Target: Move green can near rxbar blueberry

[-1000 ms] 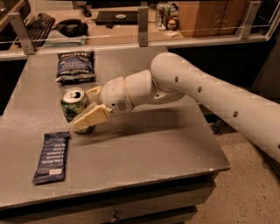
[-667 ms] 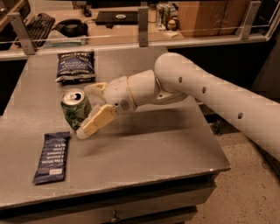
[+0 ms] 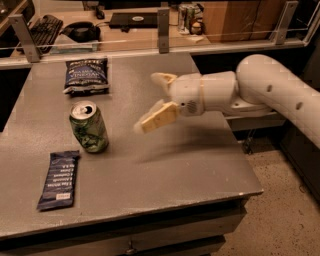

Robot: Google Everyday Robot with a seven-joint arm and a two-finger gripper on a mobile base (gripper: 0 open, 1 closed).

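The green can (image 3: pixel 89 127) stands upright on the grey table (image 3: pixel 165 170), left of centre, its silver top and pull-tab showing. The rxbar blueberry (image 3: pixel 59 179), a flat dark navy wrapper with white text, lies just in front of and left of the can, a small gap between them. My gripper (image 3: pixel 154 102) is open and empty, raised above the table to the right of the can and well apart from it. One finger (image 3: pixel 158 118) points down-left, the other (image 3: pixel 163 79) sits higher.
A puffy blue chip bag (image 3: pixel 86 75) lies at the back left of the table. A glass rail with metal posts (image 3: pixel 163 22) runs behind the table. Beyond it a desk holds a keyboard (image 3: pixel 42 27), headphones and small cans (image 3: pixel 186 12). The table's front edge is near.
My gripper has let go of the green can and drawn back to the right and upward. The can stays standing beside the rxbar.
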